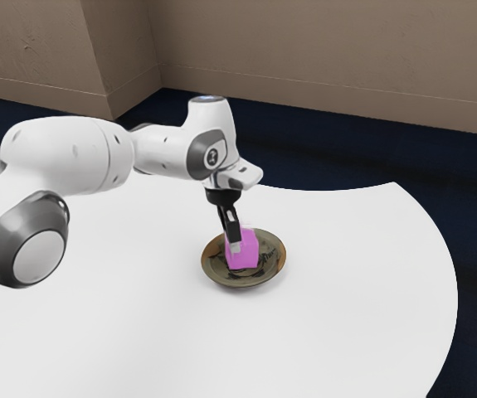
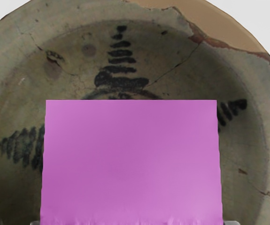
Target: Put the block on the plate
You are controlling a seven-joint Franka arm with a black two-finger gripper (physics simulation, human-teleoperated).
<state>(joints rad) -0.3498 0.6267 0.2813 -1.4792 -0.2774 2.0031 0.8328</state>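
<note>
- Exterior view: the block was over the middle of the plate, upright, inside the rim; whether its underside touched the plate could not be told.
- Above the plate, the gripper was closed as far as the block's width allowed, pinching it from two opposite sides.
- Around the block, the plate's dark painted bands spread toward the rim, which had a chipped, tan patch.
- Beneath the plate lay the white table; the arm reached in from the exterior view's left of it.
- The step in hand was, by judgement, the final lowering or the release. The next move called for easing the block down until it sat flat, then opening and lifting straight up, since a sideways drag could have tipped it or nudged the plate.
</note>
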